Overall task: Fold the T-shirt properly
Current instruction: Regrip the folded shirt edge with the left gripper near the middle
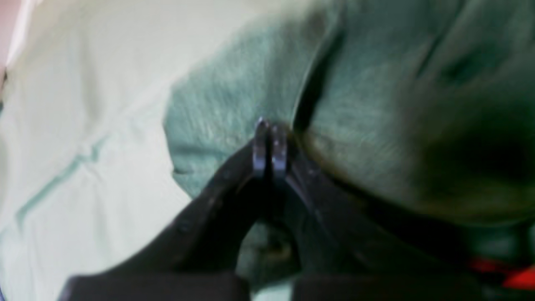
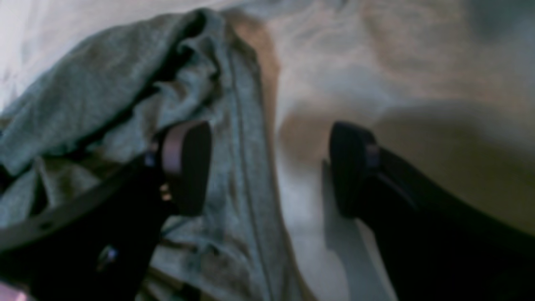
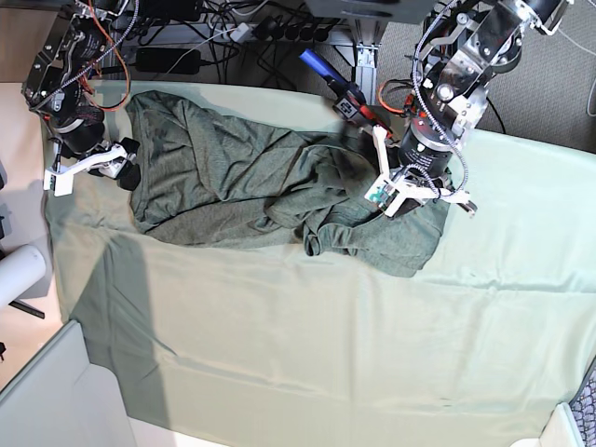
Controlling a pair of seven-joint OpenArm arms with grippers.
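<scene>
Lying crumpled, T-shirt [image 3: 261,191] — its hem edge between the spread right claw [image 2: 267,167].

Surroundings of the work surface

A pale mint-green smooth cloth sheet [image 3: 307,326] was spread over the table, creased in long lines and hanging off the near left corner. Behind it, black cables [image 3: 233,28] and a black power strip [image 3: 168,60] were seen on the floor. A white cylindrical roll [image 3: 19,272] was seen just off the sheet's left edge, and grey carpet [image 3: 540,93] at the far right.
</scene>
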